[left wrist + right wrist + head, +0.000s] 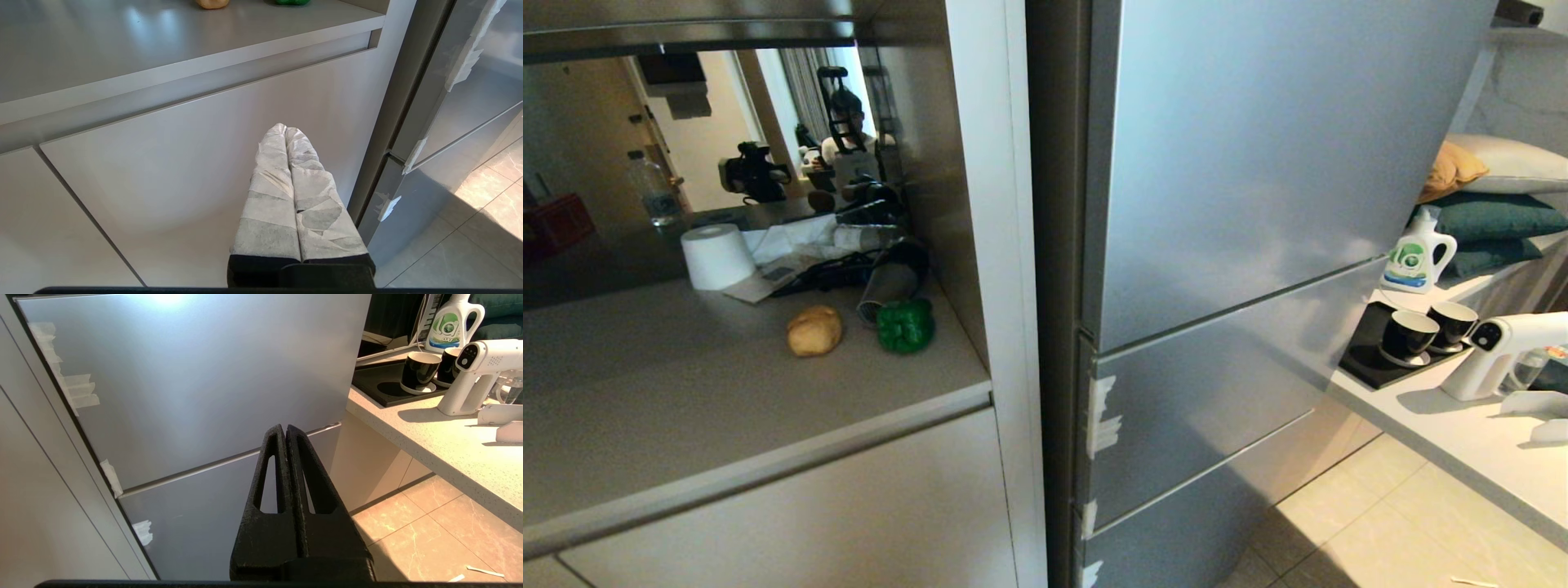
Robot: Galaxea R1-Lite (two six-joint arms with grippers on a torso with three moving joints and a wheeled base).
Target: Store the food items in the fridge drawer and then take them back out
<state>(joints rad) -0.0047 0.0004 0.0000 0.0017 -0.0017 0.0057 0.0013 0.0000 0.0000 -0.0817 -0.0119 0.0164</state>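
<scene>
Both grippers hung low and empty. Left gripper (286, 130), its fingers wrapped in white fabric, was pressed together before the pale grey cabinet front (171, 171); right gripper (284, 428), black ribbed plastic, was likewise pressed together facing the fridge. Neither arm showed from the head camera. At the left wrist, the tan-yellow potato-like lump (814, 331) and the glossy green bell pepper (905, 326) were cut off at the edge. Both sat near each other on the grey counter (686, 392), above the left gripper. The silver-grey middle fridge drawer (1209, 408), taped white on its left edge, stood closed, just ahead of the right gripper.
</scene>
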